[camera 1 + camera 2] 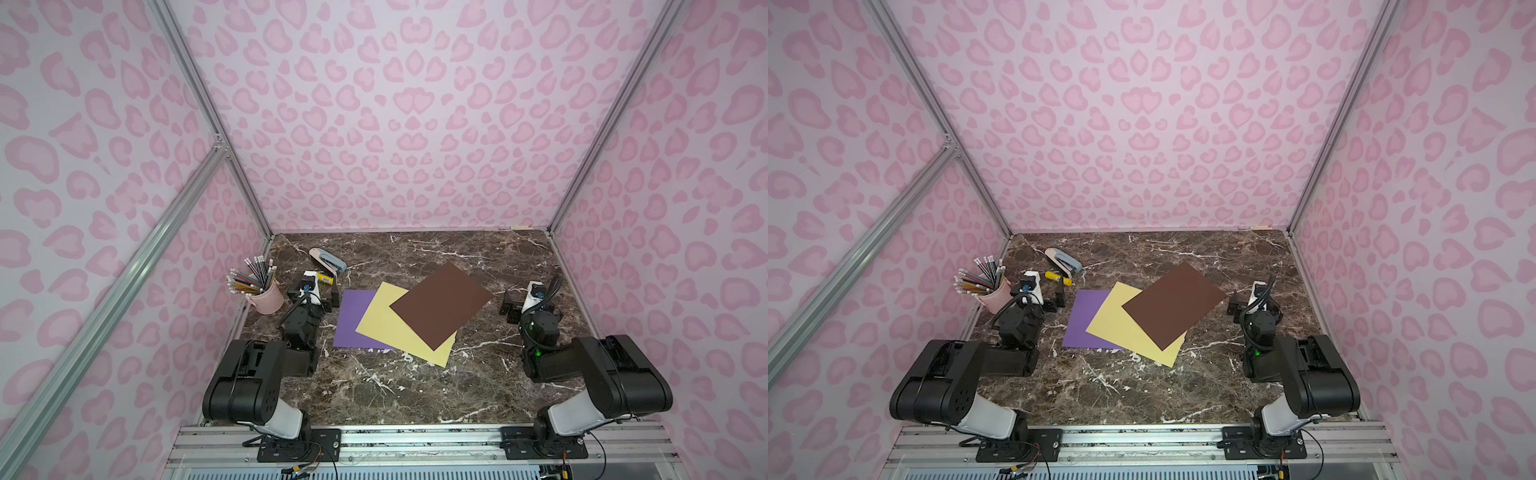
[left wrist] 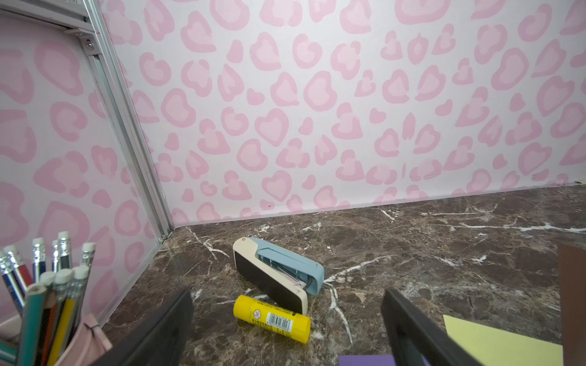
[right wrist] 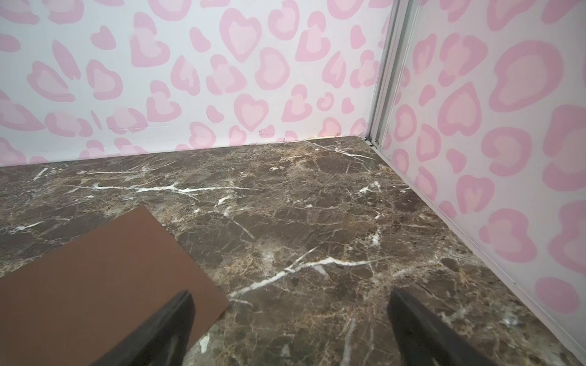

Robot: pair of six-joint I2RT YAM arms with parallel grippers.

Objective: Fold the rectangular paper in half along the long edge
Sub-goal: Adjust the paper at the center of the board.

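- Top views: we see a brown paper [image 1: 440, 305] lying flat and unfolded near the middle of the marble table [image 1: 415, 395]. It overlaps a yellow paper [image 1: 384, 330], which overlaps a purple paper [image 1: 351, 320]. The left tool [image 1: 314, 296] sits just beside the purple paper, and the right tool [image 1: 530, 306] is near a corner of the brown paper. Both tools are spread apart and hold nothing. A pink pencil cup [image 1: 268, 297], a stapler [image 1: 328, 259] and a yellow glue stick [image 1: 1059, 277] are near the left tool.
- Left wrist view: two dark fingers [image 2: 165, 329] stand wide apart above the table. The glue stick and stapler lie close together beyond them, and corners of all three papers show at one side.
- Right wrist view: two dark fingers [image 3: 418, 326] stand wide apart. One crosses a corner of the brown paper; we cannot tell whether it touches.
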